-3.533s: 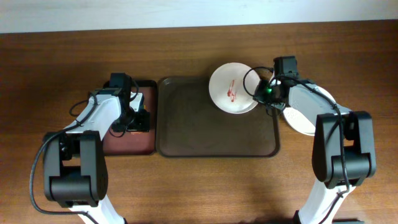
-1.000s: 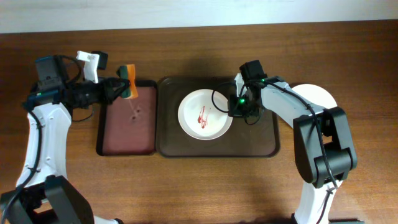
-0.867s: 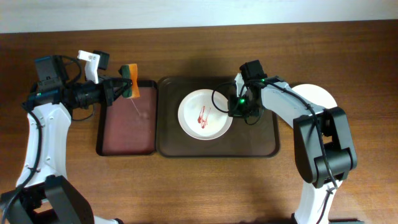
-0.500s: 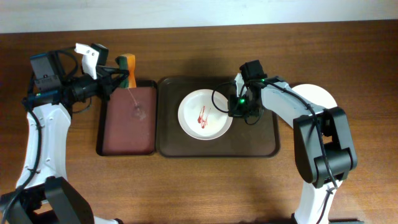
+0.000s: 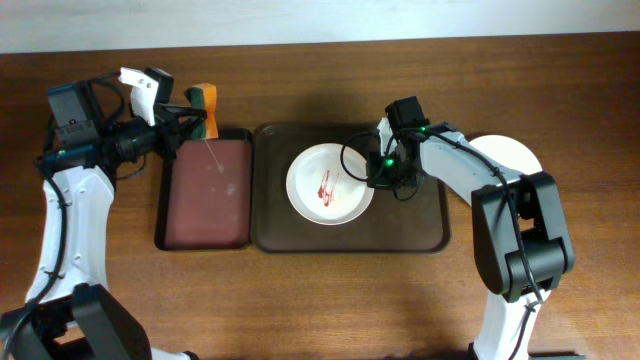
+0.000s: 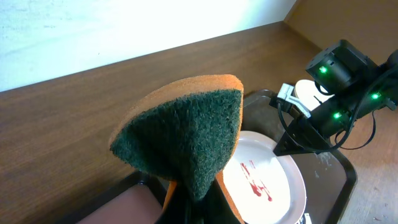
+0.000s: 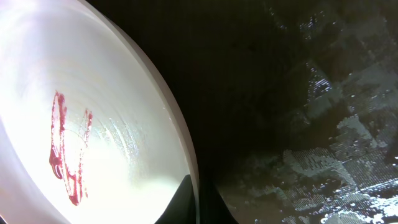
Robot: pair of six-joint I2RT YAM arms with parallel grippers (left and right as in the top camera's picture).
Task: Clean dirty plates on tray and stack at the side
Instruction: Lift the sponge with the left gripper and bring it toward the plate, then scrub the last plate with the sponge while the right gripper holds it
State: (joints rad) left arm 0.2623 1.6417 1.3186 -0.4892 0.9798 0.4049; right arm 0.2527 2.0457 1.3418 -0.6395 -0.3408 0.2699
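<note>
closest in on the left wrist view, the sponge (image 6: pixel 186 134) fills the middle of the frame, green scrub face forward, orange backing behind. it's folded and pinched in the left tool (image 6: pixel 189 208), which is closed tight on its lower edge. on the overhead that tool hangs in the air over the far corner of the maroon tray (image 5: pixel 205 200), well apart from any plate.

next out, the dirty plate (image 5: pixel 330 185) sits flat on the brown tray (image 5: pixel 290 235), roughly mid-tray, with a red smear (image 5: pixel 324 187) across its middle. nothing has touched that smear yet, by the look of it.

further right, the right tool (image 5: pixel 383 172) is down at the plate's right-hand rim. the right wrist view shows its tips meeting right at the rim, so i read it as nipped onto the edge, pinning the plate.

furthest off, a clean-looking side plate (image 5: pixel 505 150) rests on the tabletop (image 5: pixel 350 300) beyond the tray's right end. whether more lie under it i can't tell.

so the step in hand looks like the wipe of this plate: one arm steadies, the other brings the scrubber. the next move calls for carrying the sponge across the maroon tray and over the brown tray's rim. then it should come down green face first onto the smear, while the right side keeps the plate from sliding.
</note>
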